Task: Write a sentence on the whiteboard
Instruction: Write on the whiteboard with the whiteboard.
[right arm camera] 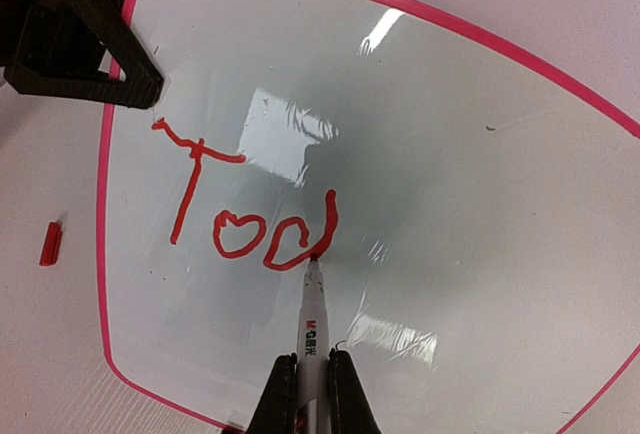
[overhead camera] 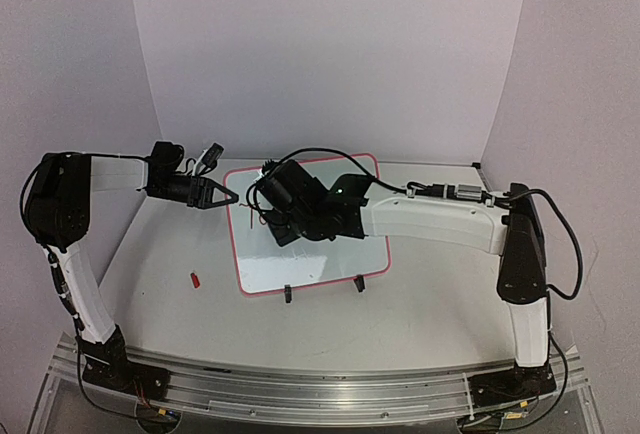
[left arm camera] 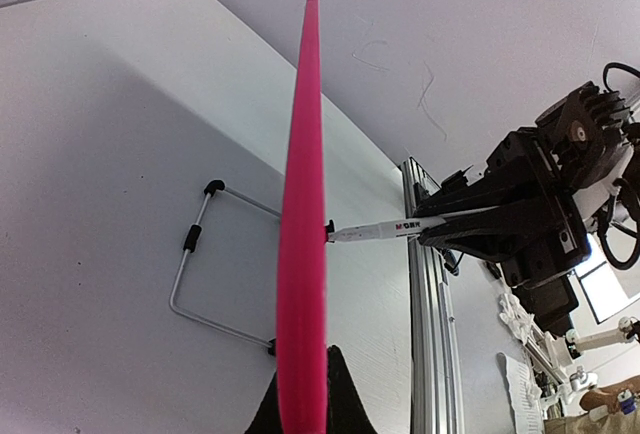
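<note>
Right fingers [right arm camera: 276, 399] pinch the marker [right arm camera: 312, 322] mid-board; left fingers [right arm camera: 112, 66] clamp the whiteboard [right arm camera: 450, 154] edge.

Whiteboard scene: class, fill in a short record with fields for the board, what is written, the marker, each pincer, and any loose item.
board: whiteboard, glossy white face, pink frame
writing: red letters reading "Tod"
marker: marker, tip at the foot of the d
right pincer: right pincer shut on the marker
left pincer: left pincer shut on the whiteboard's left edge
loose item: red cap lying left of the whiteboard, apart from it
</note>
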Available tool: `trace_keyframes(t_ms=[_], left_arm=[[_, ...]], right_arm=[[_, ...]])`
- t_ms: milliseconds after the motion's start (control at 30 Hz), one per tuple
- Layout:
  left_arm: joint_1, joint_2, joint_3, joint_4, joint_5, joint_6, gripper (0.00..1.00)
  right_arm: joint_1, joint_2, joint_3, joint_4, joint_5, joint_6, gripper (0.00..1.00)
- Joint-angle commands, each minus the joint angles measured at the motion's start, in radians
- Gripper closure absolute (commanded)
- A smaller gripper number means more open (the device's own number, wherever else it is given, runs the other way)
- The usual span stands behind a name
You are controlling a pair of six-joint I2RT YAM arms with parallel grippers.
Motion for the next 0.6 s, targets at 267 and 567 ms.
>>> trace_keyframes(t_ms=[267, 567], left_arm=[[-0.03, 0.022, 0.0, -0.01, -0.038, 0.109, 1.0], [-0.028, 0.02, 0.001, -0.013, -0.039, 0.111, 1.0]], right_arm=[[-0.019, -0.005, -0.031, -0.079, 0.002, 0.029, 1.0], [-0.019, -0.006, -0.03, -0.1, 0.012, 0.031, 1.0]])
